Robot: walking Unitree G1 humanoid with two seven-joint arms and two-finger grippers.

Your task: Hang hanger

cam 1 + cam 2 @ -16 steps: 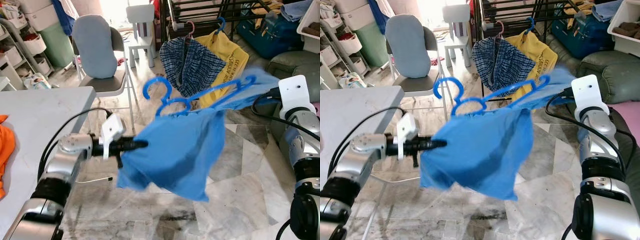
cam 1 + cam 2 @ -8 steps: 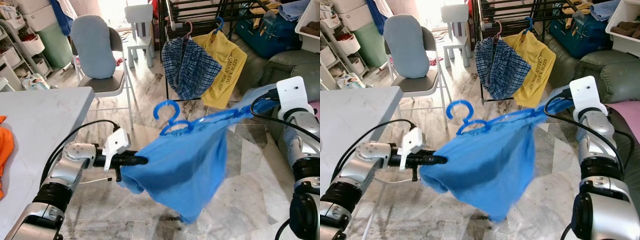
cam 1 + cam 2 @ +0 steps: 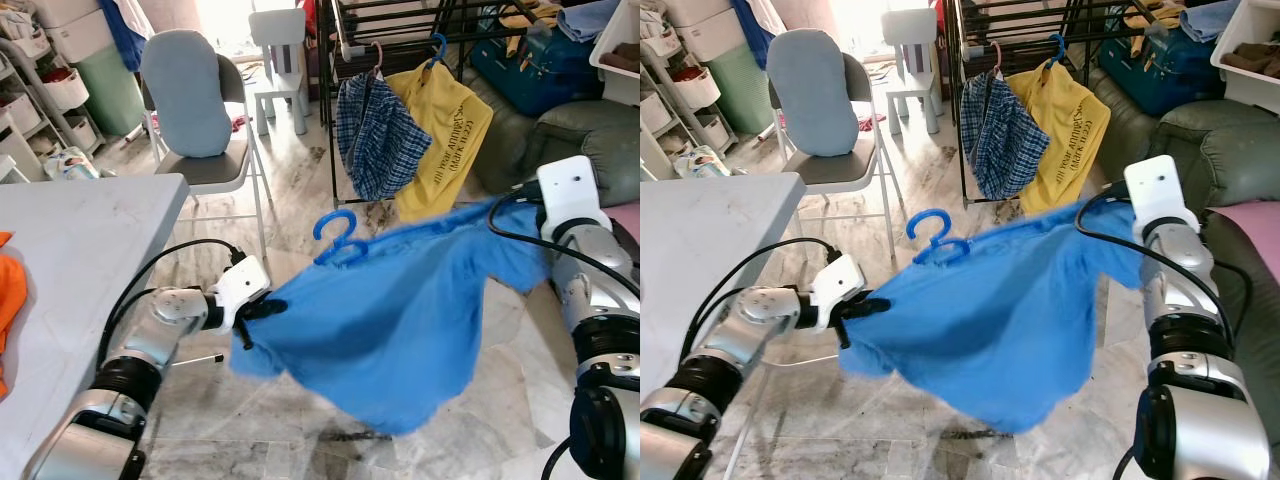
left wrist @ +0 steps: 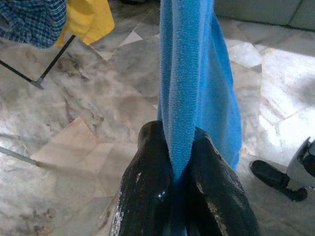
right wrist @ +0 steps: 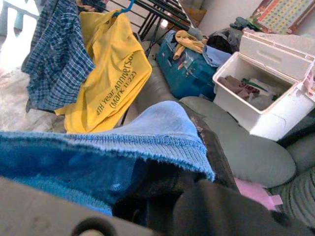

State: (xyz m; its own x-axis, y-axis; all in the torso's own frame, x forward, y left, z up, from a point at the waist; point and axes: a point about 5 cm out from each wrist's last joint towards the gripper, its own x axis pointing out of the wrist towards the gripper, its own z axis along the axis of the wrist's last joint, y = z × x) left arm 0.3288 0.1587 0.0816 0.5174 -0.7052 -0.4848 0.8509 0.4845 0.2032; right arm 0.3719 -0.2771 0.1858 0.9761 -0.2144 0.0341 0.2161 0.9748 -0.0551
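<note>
1. Blue cloth, one blue shirt (image 3: 385,335) on one blue hanger (image 3: 337,238), stretched in the air between both arms over the marble floor (image 3: 300,440).
2. Left claw (image 4: 172,184) is clamped on a hem; right claw (image 5: 187,162) grips the other end, I'd say.
3. Soft, light, floppy: take the stiff hook instead.
4. Drying rack (image 3: 400,45) well beyond already carries two garments, one checked shirt (image 3: 375,135) and one yellow shirt (image 3: 445,125).

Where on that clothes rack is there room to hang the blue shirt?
On the rack, the plaid shirt and yellow shirt crowd the near rail's left end. The bare stretch is right of the yellow shirt's hook. Both grippers grip the blue shirt.
</note>
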